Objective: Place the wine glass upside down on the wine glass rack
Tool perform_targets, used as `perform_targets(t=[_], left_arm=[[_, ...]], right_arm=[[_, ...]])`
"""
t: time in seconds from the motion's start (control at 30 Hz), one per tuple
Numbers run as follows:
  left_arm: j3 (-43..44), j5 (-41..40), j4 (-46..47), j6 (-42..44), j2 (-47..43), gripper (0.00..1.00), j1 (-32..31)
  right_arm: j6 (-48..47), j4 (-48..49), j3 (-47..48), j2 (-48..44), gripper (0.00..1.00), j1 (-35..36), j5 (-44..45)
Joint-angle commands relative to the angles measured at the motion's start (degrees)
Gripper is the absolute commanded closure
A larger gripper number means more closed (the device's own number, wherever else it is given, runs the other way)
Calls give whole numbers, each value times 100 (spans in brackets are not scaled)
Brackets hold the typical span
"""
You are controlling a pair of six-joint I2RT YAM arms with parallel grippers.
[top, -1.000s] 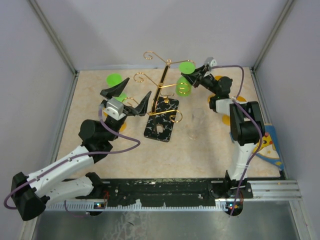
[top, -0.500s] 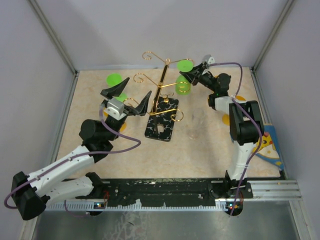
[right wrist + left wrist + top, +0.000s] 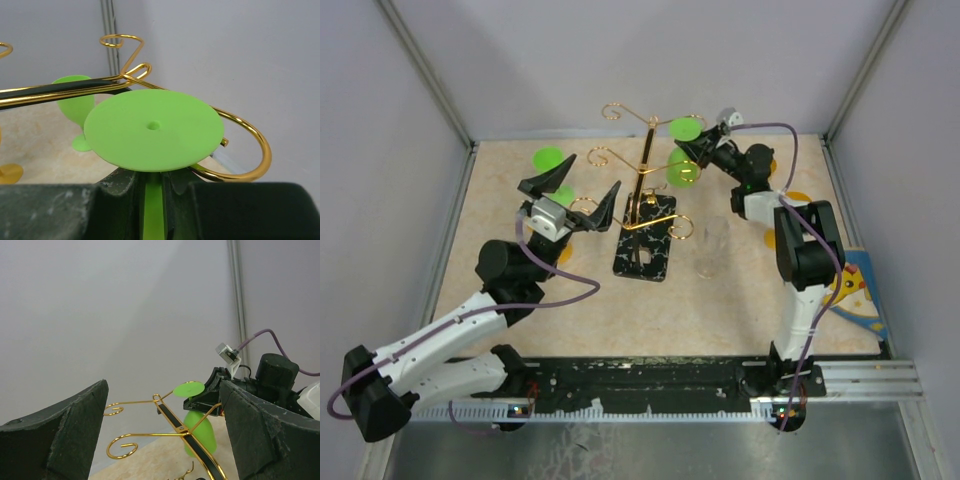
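Closer to the rack (image 3: pixel 641 190) now, glass (image 3: pixel 683 169) pinched in right jaws, left jaws wide. Slide stem (image 3: pixel 153 210) gently into hook (image 3: pixel 252 152).

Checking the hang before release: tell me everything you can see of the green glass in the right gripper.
The green glass looks like opaque matte plastic. It is upside down: flat round foot with a centre dimple on top, bowl below. The right gripper is shut on its stem. The foot lies over a curled arm of the rack; whether they touch cannot be told.
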Motion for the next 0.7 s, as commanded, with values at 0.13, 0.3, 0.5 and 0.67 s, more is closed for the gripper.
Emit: perform_targets(t=[0.13,0.3,0.5,0.67], left_arm=[[36,-47,206,42,-67,2,22],[32,-40,220,23,-51,2,24],[20,-50,230,23,-58,2,26],[8,-50,237,34,-63,2,26]], right_arm=[[-249,218,143,-51,96,72,673],[-230,276,130,-46,94,69,706],[-216,332,103,-47,90,105,940],[-203,218,161,-36,89,153,1174]])
